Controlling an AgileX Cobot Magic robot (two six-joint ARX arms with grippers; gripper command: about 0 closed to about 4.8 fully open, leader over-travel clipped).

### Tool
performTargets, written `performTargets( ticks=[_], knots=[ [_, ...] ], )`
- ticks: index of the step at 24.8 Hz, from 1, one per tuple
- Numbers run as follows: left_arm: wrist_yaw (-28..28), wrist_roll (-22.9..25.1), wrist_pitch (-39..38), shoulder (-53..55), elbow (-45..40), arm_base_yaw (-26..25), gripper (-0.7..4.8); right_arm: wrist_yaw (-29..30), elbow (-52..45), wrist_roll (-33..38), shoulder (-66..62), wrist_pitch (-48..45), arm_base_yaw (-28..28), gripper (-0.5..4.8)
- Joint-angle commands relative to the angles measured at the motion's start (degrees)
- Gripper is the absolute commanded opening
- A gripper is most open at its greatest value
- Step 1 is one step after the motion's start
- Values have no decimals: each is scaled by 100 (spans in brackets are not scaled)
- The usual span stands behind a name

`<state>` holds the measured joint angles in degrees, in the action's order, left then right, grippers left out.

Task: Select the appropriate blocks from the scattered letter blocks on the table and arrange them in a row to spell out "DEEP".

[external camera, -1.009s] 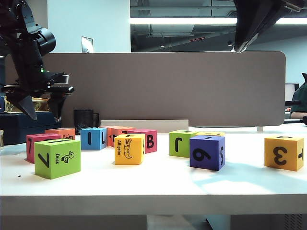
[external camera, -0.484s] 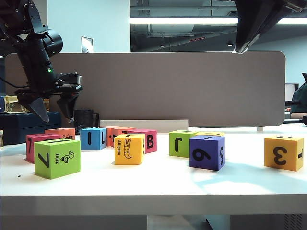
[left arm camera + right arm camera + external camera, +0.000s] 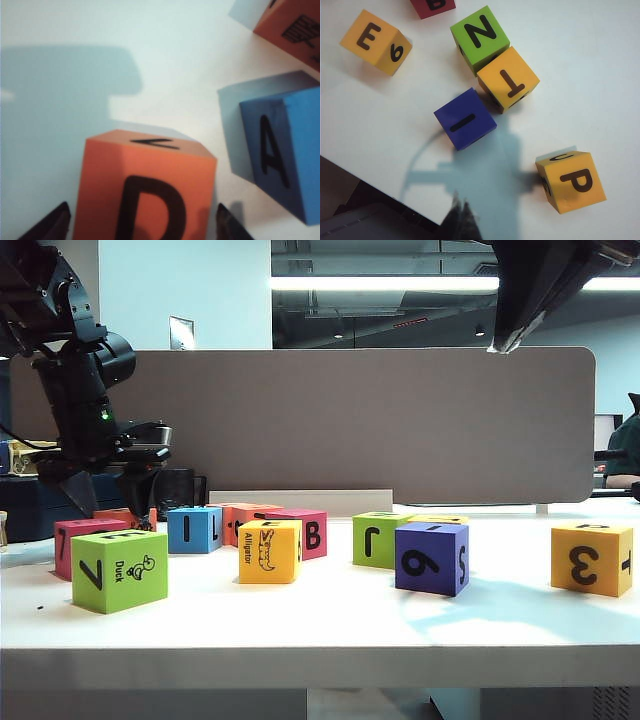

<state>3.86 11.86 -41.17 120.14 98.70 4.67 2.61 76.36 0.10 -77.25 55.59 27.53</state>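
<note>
Left tool (image 3: 142,227) wide astride orange D block (image 3: 145,187), right tool (image 3: 460,220) shut (parked high); off-centre closing could shove the block along the desk (image 3: 60,30).

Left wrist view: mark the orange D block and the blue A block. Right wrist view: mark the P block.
orange D block (image 3: 145,192), left wrist view, on its D face.
blue A block (image 3: 280,155), left wrist view, on its A face.
P block (image 3: 575,181), right wrist view, on its P face.

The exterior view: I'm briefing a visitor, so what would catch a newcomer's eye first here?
Bright cubes with black letters and digits lie scattered across the white table. At the far left the left hand hangs open over an orange cube that shows a D in the left wrist view. The right hand, shut, hangs high at the upper right.
</note>
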Motion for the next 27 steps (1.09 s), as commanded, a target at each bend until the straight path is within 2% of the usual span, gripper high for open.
performTargets(
  ticks=[1,2,4,8,14,17,19,23,27],
  knots=[
    [0,13,105,-7,15,0,349,7,28,4,9,-9,4,-1],
    [2,11,103,-7,15,2,285,7,28,7,9,-11,4,-1],
    [4,-22,79,-7,15,2,241,4,28,4,9,-11,4,-1],
    [4,-33,7,-7,17,2,241,4,28,7,9,-11,4,-1],
    [50,-577,-726,-188,496,4,241,7,26,7,9,-11,4,-1],
    [533,-1139,-1213,-444,850,94,241,9,26,7,7,-26,4,-1],
    [748,-1333,-1403,-525,920,173,241,7,26,7,7,-39,4,-1],
    [743,-1419,-1961,-577,903,675,241,9,26,7,7,-52,4,-1],
    [509,-1521,-2061,-577,833,1062,241,7,26,7,7,-52,4,-1]
  ],
)
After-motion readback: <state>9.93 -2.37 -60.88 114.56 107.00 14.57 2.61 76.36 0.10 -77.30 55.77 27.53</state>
